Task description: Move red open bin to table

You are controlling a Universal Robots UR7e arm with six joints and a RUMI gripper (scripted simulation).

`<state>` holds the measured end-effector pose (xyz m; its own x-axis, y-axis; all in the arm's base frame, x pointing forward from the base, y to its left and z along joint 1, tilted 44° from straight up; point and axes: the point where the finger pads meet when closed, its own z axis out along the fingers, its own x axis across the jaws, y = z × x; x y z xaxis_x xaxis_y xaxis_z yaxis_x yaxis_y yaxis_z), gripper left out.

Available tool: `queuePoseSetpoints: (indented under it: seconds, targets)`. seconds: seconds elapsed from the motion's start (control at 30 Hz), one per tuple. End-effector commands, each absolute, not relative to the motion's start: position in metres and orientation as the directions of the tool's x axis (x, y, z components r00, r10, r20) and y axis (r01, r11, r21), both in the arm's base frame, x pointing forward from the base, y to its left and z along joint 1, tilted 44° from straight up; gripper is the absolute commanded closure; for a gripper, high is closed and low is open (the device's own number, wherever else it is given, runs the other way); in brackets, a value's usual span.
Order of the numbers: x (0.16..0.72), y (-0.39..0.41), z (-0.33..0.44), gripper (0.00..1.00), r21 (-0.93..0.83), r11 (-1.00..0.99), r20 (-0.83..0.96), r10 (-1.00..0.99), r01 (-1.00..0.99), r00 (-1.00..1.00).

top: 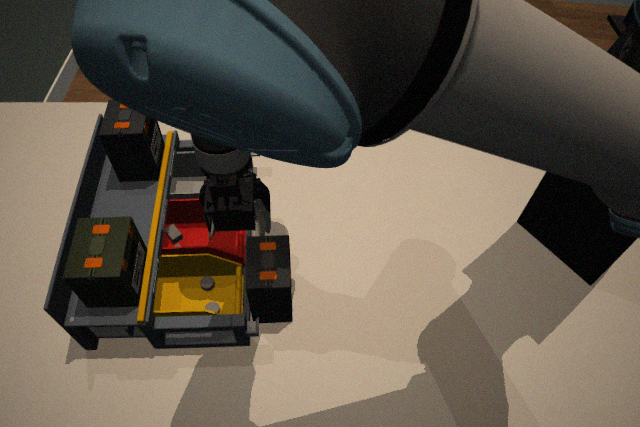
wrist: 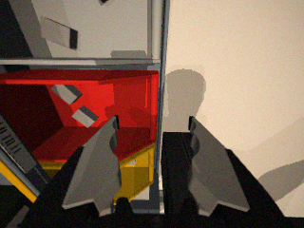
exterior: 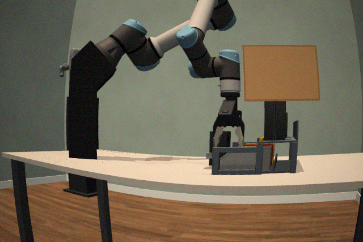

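The red open bin [top: 187, 223] [wrist: 109, 95] sits in the grey shelf [top: 57, 277] [exterior: 234, 149], open side up, with small grey parts [top: 173, 232] [wrist: 66, 93] lying inside. My gripper [top: 236, 228] [exterior: 228, 141] [wrist: 153, 116] is open and points straight down over the bin's right side. In the wrist view the left finger hangs over the bin's inside. The right finger hangs outside, past the bin's right wall and the shelf's rail [wrist: 161, 71]. The fingers hold nothing.
A yellow bin [top: 175, 293] [wrist: 138, 173] with two grey discs sits just in front of the red one. A black box [top: 267, 277] stands on the table against the shelf's right side. A green box [top: 98, 251] and another black box [top: 129, 145] stand beyond a yellow bar [top: 155, 226]. An orange board [exterior: 281, 72] rises behind.
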<state>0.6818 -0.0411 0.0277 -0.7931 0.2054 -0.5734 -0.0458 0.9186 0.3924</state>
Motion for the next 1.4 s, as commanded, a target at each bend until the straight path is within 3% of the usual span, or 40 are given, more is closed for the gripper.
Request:
queuePoseSetpoints:
  seconds: [0.0, 1.37]
  targets:
    - [0.6842, -0.0402, 0.0257, 0.42, 0.392, 0.919, -0.574, 0.205, -0.046, -0.792]
    - [0.6911, -0.0364, 0.0175, 0.42, 0.392, 0.919, -0.574, 0.205, -0.046, -0.792]
